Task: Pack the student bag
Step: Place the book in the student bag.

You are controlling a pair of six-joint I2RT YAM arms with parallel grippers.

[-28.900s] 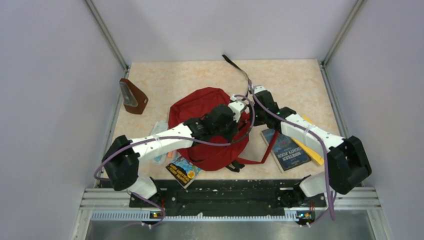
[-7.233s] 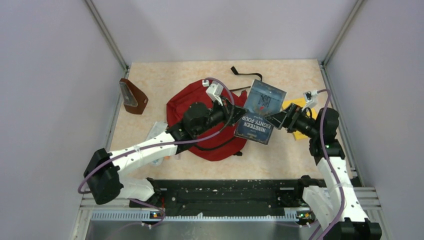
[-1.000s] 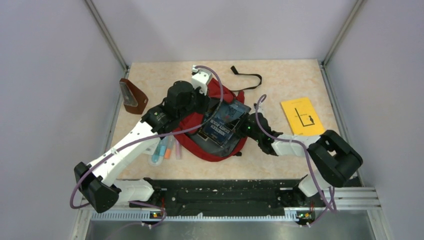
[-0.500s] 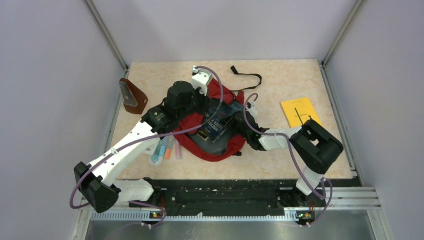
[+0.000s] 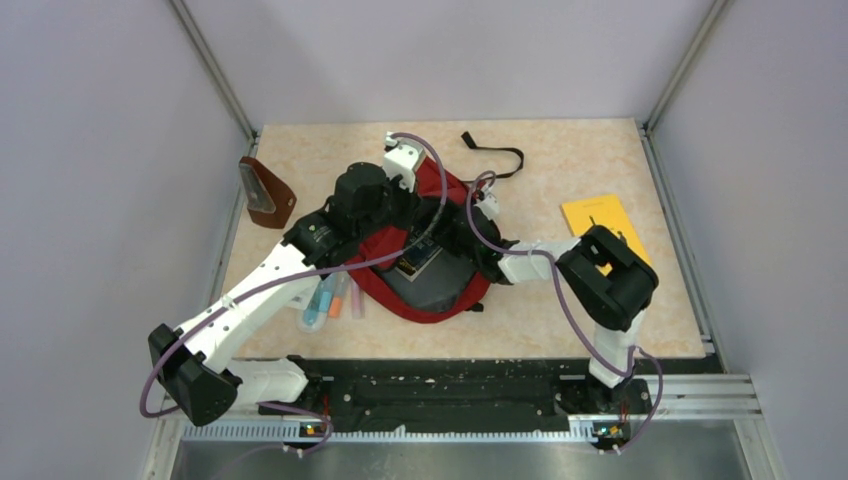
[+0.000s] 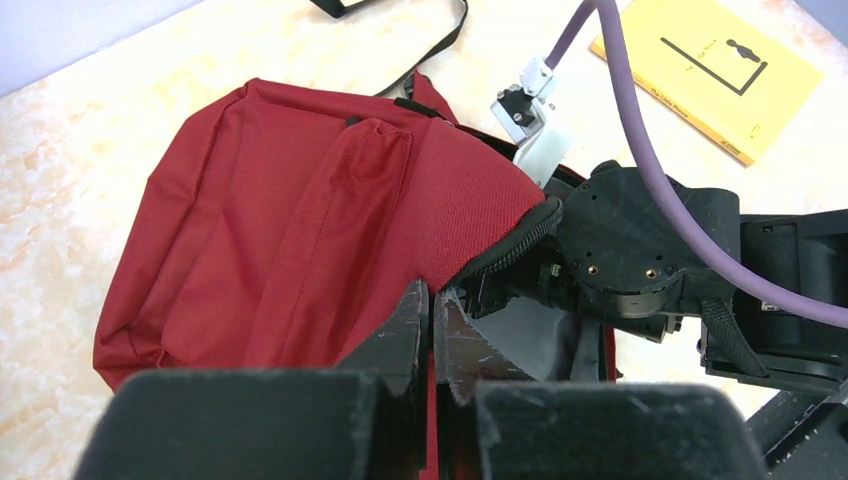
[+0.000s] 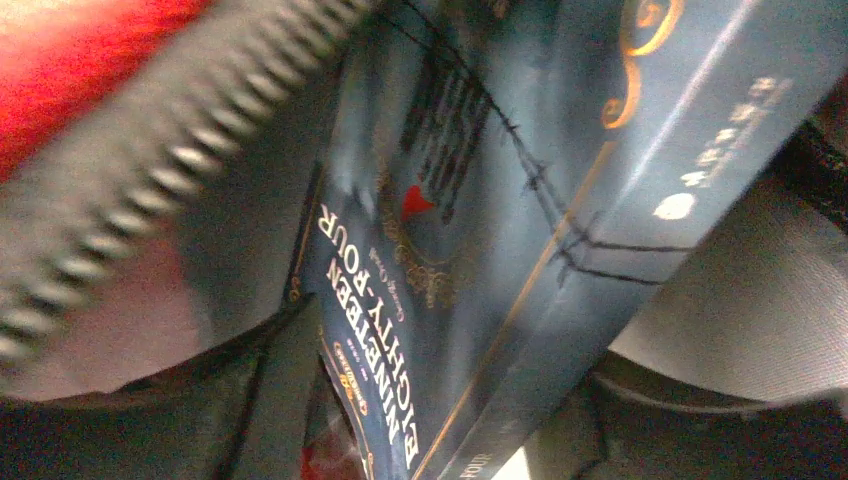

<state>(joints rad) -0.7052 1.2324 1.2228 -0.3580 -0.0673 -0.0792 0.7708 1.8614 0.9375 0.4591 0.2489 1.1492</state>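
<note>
The student bag [image 5: 440, 290], dark red with black zippers, lies in the middle of the table with its mouth held up. My left gripper [image 6: 435, 312] is shut on the red fabric edge of the opening [image 5: 408, 212]. My right gripper [image 5: 452, 240] reaches into the mouth from the right, and its fingers are hidden inside. A dark blue book [image 7: 480, 220] titled Nineteen Eighty-Four fills the right wrist view, lying in the grey lining beside the zipper teeth [image 7: 150, 170]. Only a corner of the book [image 5: 420, 256] shows from above.
A yellow book [image 5: 592, 212] lies right of the bag, partly under my right arm. A brown wedge pouch [image 5: 265, 192] stands at the far left. Pens [image 5: 330, 296] lie by the bag's left side. A black strap [image 5: 497, 152] trails behind the bag.
My right gripper has pushed leftward and deeper into the bag, and the blue book has gone from lying on the table right of the bag to inside it. The left arm has risen and moved sideways.
</note>
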